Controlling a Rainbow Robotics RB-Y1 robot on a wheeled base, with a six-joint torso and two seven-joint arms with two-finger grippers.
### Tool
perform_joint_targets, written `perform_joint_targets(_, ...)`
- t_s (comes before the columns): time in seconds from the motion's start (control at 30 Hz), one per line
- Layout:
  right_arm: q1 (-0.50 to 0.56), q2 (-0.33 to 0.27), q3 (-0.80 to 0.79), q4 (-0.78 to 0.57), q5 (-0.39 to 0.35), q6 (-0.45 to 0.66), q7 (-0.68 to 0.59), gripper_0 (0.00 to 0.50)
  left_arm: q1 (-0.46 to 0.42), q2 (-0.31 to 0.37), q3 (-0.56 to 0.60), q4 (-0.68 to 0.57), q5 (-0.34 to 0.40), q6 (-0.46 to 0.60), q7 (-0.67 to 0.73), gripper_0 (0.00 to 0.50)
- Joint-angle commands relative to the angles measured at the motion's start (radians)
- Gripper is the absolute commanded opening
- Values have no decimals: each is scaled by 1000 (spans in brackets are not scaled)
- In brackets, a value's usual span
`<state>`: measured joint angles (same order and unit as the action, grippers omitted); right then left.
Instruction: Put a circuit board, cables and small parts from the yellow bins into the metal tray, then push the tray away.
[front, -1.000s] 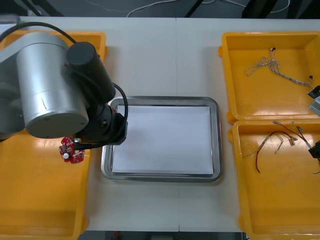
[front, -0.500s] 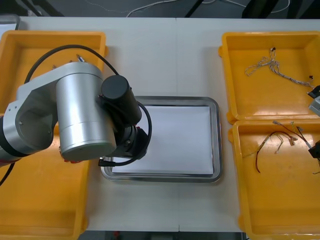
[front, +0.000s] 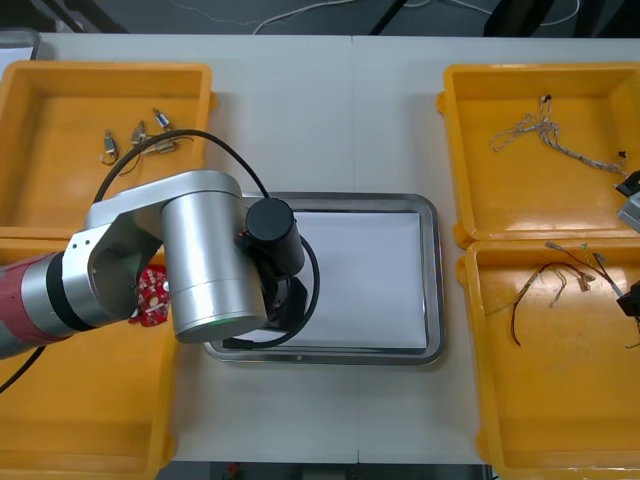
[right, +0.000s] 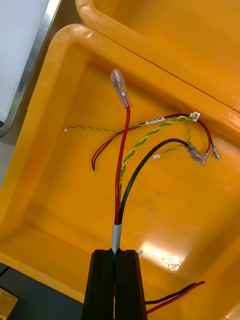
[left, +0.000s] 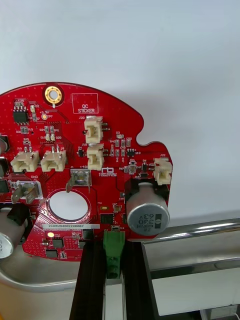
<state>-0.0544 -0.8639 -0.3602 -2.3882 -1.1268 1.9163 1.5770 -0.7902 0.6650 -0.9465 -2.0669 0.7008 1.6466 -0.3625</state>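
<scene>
The left gripper is over the left side of the metal tray, and its 2 black fingers are clamped on a green connector at the edge of a round red circuit board. In the left wrist view the board reaches out from the fingertips with its component face up, in front of the tray's white inside, and the tray's shiny rim crosses close by the fingertips. In the front view the left arm covers that side of the tray and hides the held board. 1 more red board shows at the arm's edge in the near left bin. Several small metal parts lie in the far left bin. The right gripper is over the near right bin, its 2 fingers nearly together and pinching a red and black cable at its white sleeve. The cable's red wire rises from the fingers to a clear terminal, and the black wire curves off to one side. A twisted yellow and green cable and thin red wires lie on the bin floor beyond. A pale twisted cable rests in the far right bin
</scene>
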Motion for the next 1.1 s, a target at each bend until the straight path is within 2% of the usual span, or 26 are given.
perform_joint_targets(0.03, -19, 14, -17, -25, -8, 4, -42, 0, -6, -30, -40, 2, -23, -34, 76, 0)
perform_joint_targets(0.37, -19, 14, -17, -25, -8, 4, -42, 0, 22, -28, -86, 7, -52, -36, 76, 0)
perform_joint_targets(1.1, -19, 14, -17, -25, -8, 4, -42, 0, 46, -39, -97, 60, -93, -64, 60, 0)
